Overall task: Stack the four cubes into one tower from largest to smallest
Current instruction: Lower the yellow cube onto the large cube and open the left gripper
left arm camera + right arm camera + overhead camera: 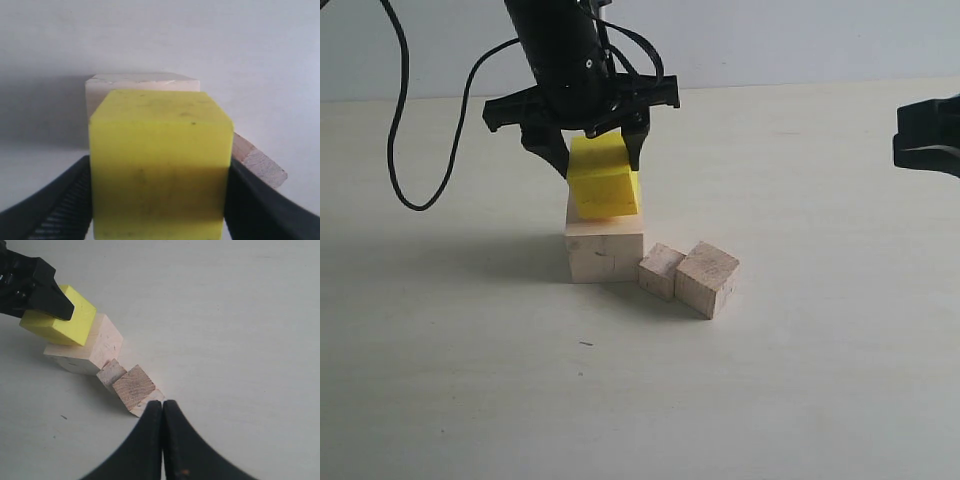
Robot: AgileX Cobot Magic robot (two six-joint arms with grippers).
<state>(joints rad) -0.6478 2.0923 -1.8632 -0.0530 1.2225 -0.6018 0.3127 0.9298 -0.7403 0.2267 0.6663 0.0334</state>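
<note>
While the left gripper [597,160] grips the yellow cube [605,185], tilted atop the big pale cube [603,255], it should square it flat before letting go; two small wooden cubes [707,278] sit just right, and the right gripper [162,407] is closed, empty.

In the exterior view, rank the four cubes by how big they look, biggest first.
1. pale wooden cube
2. yellow cube, only slightly smaller, close call
3. larger light-brown cube, a little nearer the camera
4. smaller light-brown cube
</note>
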